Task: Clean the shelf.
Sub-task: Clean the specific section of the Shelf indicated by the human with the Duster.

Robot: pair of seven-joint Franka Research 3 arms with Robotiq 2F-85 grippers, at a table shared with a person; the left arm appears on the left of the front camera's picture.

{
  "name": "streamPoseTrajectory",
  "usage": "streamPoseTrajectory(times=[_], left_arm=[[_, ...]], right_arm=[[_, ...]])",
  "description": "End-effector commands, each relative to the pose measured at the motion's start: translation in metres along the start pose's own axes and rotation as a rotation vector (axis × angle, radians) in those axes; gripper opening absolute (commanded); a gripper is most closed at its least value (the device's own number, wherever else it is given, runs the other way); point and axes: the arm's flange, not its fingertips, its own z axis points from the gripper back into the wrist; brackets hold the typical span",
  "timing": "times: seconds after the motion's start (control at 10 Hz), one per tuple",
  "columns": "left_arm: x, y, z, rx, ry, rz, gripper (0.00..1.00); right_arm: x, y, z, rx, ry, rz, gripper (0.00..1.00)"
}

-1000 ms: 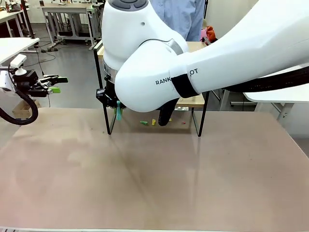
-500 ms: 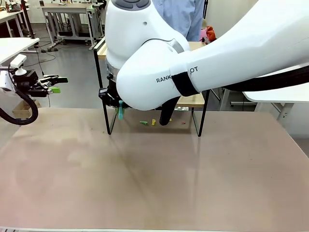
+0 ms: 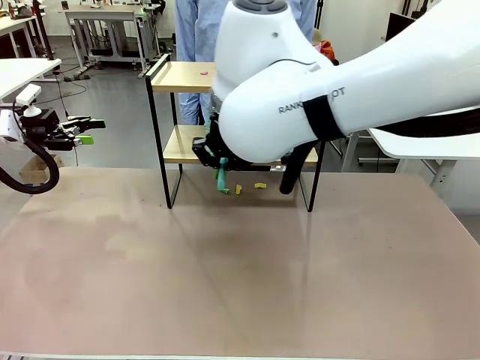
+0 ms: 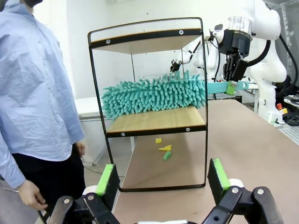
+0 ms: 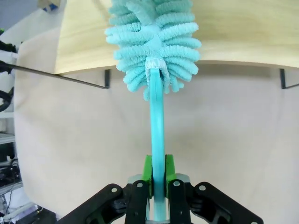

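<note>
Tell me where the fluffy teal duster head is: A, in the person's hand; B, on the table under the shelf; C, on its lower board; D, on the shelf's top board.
C: the left wrist view shows the duster head lying on the lower board of the shelf, handle clamped in the right gripper.

In the front view you have the whole lower half of the table (image 3: 225, 285) free, but the right arm (image 3: 300, 97) bulks across the upper centre, covering much of the shelf (image 3: 184, 77). In the left wrist view the teal duster (image 4: 154, 95) fills the lower tier, small scraps (image 4: 164, 150) lie on the table under it, and a person (image 4: 37, 93) stands close at frame left.
</note>
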Motion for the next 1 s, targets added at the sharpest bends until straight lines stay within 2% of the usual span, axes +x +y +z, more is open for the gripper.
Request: streamPoseTrajectory(times=[0.0,0.4,0.7,0.9], left_arm=[[0.002,-0.001,-0.002,0.005,-0.001,-0.016,1.00],[0.002,-0.001,-0.002,0.005,-0.001,-0.016,1.00],[0.002,-0.001,-0.002,0.005,-0.001,-0.016,1.00],[0.002,-0.001,-0.002,0.005,-0.001,-0.016,1.00]], right_arm=[[-0.009,-0.035,0.007,0.009,0.004,-0.027,0.13],[-0.004,-0.104,0.029,-0.009,-0.007,-0.126,0.13],[0.001,-0.160,0.041,-0.070,0.007,-0.185,0.13],[-0.002,-0.180,0.056,-0.141,-0.052,-0.174,0.13]])
